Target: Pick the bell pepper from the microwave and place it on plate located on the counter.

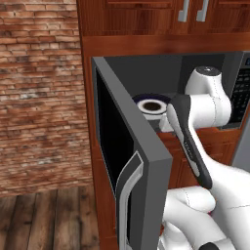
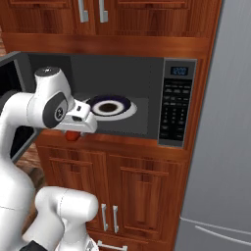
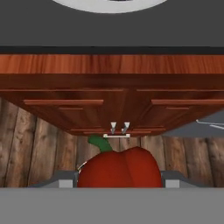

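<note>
Hand view shows bell pepper (image 3: 117,168) clamped — right base view, a red sliver.

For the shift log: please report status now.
Pincer shut on bell pepper. Pepper outside the microwave, above cabinet fronts. Nothing in the way.

A red brick wall (image 1: 36,88) stands to the left above a wooden plank floor (image 1: 44,219). Reddish-brown wooden cabinets (image 2: 132,196) with silver handles (image 2: 110,218) fill the middle, beside a tall grey refrigerator (image 2: 225,147)

Even, flat rendered light, soft shadows, slightly coarse and blurry
</note>
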You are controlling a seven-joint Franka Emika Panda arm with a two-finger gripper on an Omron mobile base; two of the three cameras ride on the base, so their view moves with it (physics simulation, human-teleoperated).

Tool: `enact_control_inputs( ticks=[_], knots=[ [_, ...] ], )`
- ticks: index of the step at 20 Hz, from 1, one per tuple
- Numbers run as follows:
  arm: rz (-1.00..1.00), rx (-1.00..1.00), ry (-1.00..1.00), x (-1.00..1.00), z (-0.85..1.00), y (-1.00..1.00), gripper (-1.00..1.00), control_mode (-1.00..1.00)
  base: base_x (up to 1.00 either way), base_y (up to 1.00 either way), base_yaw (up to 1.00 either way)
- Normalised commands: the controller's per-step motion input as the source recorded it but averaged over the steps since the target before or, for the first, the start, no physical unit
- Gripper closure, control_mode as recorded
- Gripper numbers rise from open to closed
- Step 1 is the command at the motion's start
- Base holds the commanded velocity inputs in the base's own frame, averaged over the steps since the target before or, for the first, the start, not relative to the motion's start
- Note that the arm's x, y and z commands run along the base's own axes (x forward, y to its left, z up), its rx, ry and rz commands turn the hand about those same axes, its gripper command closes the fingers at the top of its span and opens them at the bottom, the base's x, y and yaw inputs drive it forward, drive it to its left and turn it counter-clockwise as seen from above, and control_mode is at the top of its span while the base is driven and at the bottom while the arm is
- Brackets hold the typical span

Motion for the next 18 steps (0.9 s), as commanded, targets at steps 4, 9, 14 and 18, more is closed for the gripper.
enact_control_inputs(
  ticks=[4, 9, 14, 18],
  knots=[
    [0.02, 0.0, 0.02, -0.62, 0.0, 0.0, 1.0, -1.0, 0.0, 0.0, 0.0],
    [0.0, 0.0, 0.02, -0.36, 0.0, -0.12, 1.0, -1.0, 0.0, 0.0, 0.0],
    [-0.08, 0.01, 0.0, -0.03, 0.0, -0.11, 1.0, -1.0, 0.0, 0.0, 0.0],
    [-0.06, 0.0, 0.0, -0.1, 0.0, -0.03, 1.0, -1.0, 0.0, 0.0, 0.0]
  ],
)
